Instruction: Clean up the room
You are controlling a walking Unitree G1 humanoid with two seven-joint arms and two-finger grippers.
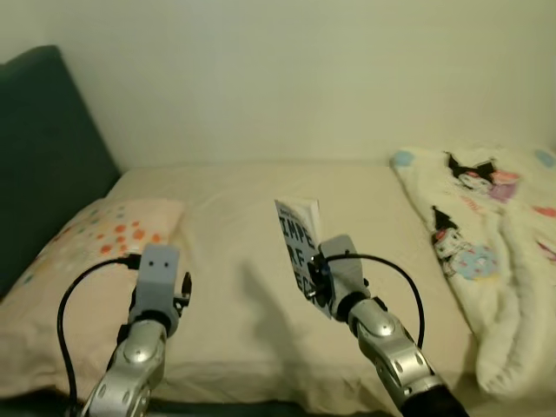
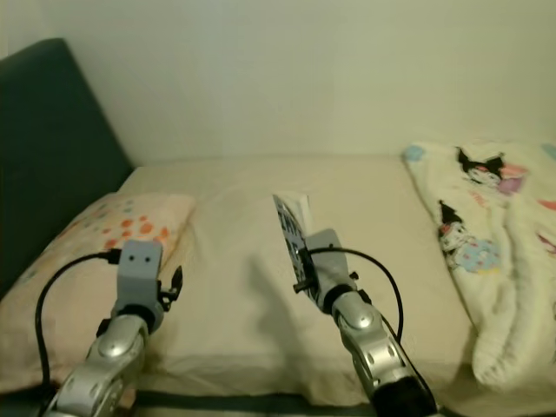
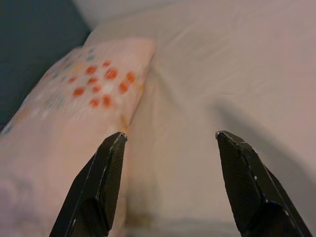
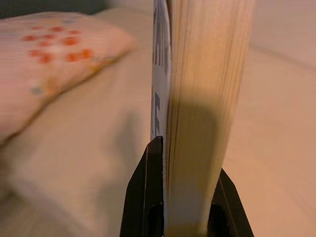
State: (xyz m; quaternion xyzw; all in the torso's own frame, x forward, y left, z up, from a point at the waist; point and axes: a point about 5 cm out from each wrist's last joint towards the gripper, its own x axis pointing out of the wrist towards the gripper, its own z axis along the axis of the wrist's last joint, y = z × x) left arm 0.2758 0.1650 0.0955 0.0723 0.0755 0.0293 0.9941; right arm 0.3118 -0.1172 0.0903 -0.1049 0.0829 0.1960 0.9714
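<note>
While the book (image 1: 299,248) is standing upright at the centre of the frame — long axis vertical, lifted above the bed (image 1: 252,208) — the right gripper (image 4: 185,197) is clamping its jaws on the lower edge. At lower left the left gripper (image 3: 170,148) is hovering with jaws apart beside the pillow (image 1: 82,261), while a cartoon-print blanket (image 1: 486,243) is lying at right.

White book (image 1: 298,241) w/ black lettering, upright, clamped in right gripper (image 1: 318,276) above bed (image 1: 226,208)

A dark headboard (image 1: 43,148) stands against the pale wall (image 1: 287,78).
</note>
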